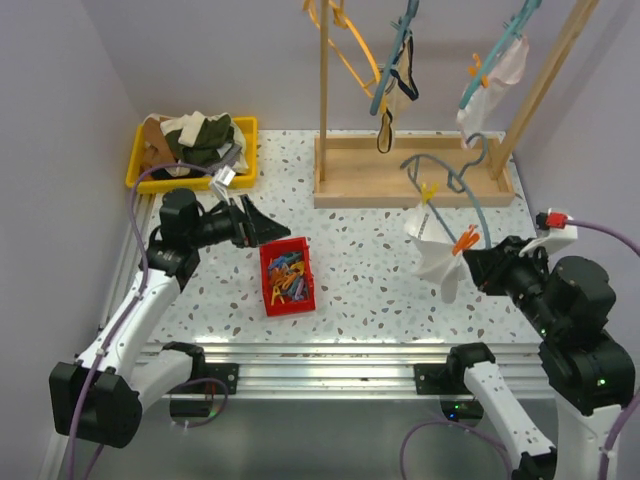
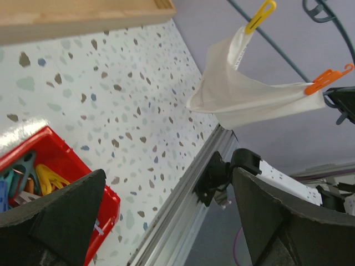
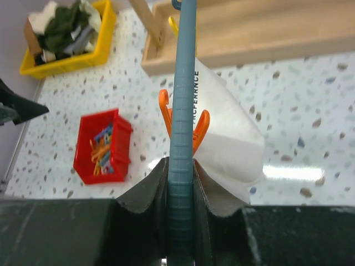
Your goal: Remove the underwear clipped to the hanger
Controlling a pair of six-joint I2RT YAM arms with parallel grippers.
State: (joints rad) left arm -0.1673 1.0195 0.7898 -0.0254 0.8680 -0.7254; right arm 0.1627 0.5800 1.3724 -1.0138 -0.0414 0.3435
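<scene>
Bracing blue hanger (image 3: 182,111) in tightly shut right hand (image 3: 180,172), left hand (image 2: 166,213) wide open, empty; next, probably pinching yellow clip (image 2: 327,79) off underwear (image 2: 244,94).

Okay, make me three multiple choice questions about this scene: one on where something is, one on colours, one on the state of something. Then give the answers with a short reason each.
1. Where does the yellow bin stand?
A. far left corner of the table
B. near right corner
C. middle of the table

2. What colours are the two clips on the white underwear?
A. both blue
B. yellow and orange
C. green and red

3. What is the right pincer doing?
A. open and empty
B. shut on a clip
C. shut on the hanger

Answers:
1 A, the top view shows it at the far left edge.
2 B, a yellow clip and an orange clip pin the cloth.
3 C, its wrist view shows it clamped on the hanger's bar.
</scene>
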